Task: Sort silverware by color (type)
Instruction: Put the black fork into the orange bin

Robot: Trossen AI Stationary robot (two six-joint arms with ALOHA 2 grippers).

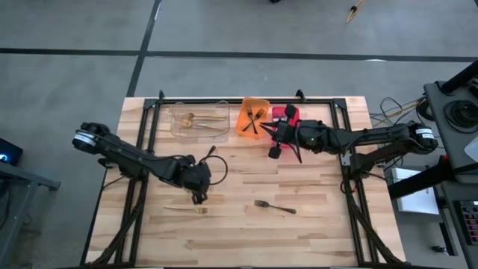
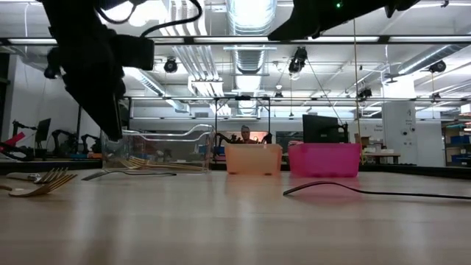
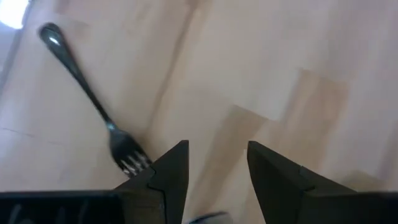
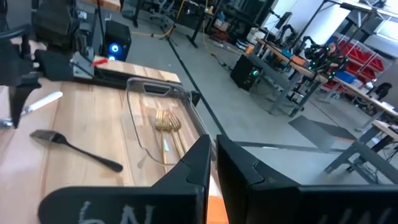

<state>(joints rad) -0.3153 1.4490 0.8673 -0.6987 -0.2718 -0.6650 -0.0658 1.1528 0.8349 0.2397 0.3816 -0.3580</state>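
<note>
Overhead, the left pincer (image 1: 199,196) hangs low over the front-left part of the wooden desk (image 1: 314,224), its fingers (image 3: 174,171) parted by a narrow gap with bare wood between them and nothing held. Just in front of it lies a pale-handled fork (image 1: 185,210), and to the right, well apart, a dark fork (image 1: 274,206) lies alone on open wood; the front and right stretches of the desk around it are free.

The right pincer (image 1: 275,142) sits near the back edge, right beside the red bin (image 1: 286,114), its fingers (image 4: 199,163) nearly together and holding nothing that can be seen.

Along the back edge stand three bins in a row: the clear bin (image 1: 200,119) holds gold pieces (image 1: 203,122), the orange bin (image 1: 252,117) holds black pieces (image 1: 255,119), and the red bin comes last on the right. From table height, the clear bin's wall (image 2: 165,151) stands well behind the left arm.
</note>
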